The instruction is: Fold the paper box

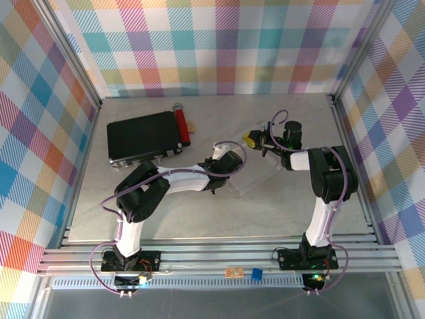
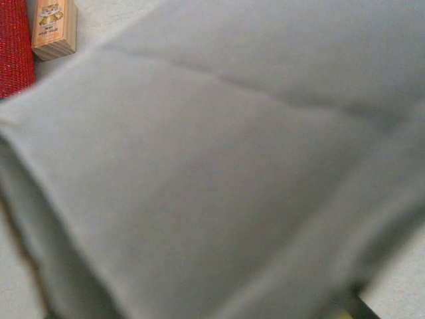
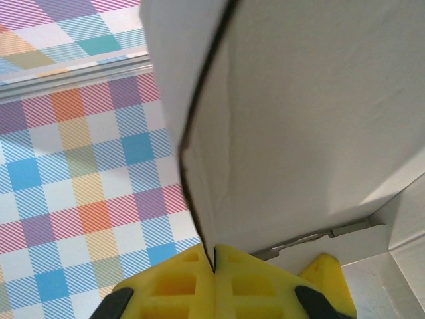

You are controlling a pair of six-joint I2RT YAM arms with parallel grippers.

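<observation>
The paper box (image 1: 256, 178) lies on the pale table (image 1: 199, 219), a little to the 3 o'clock side of the table's middle, between the two grippers. It is white and hard to separate from the table surface in the top view.

The right gripper (image 1: 254, 141) is at about 12 o'clock from the box. In the right wrist view its yellow fingers (image 3: 172, 286) are pressed together on the thin edge of a white cardboard panel (image 3: 319, 100), so this gripper (image 3: 214, 264) is clamped on the paper box, with the panel standing up from the fingertips.

The left gripper (image 1: 216, 181) is at the 9 o'clock side of the box, very near its edge. In the left wrist view the box (image 2: 212, 173) is blurred and very close, with one crease line across it. I cannot tell whether these jaws are apart or together.

The black case (image 1: 143, 136) sits at 10 o'clock on the table, with the red cylinder (image 1: 182, 126) along its 3 o'clock side and a small wooden block (image 2: 54, 26) just beside the cylinder.
</observation>
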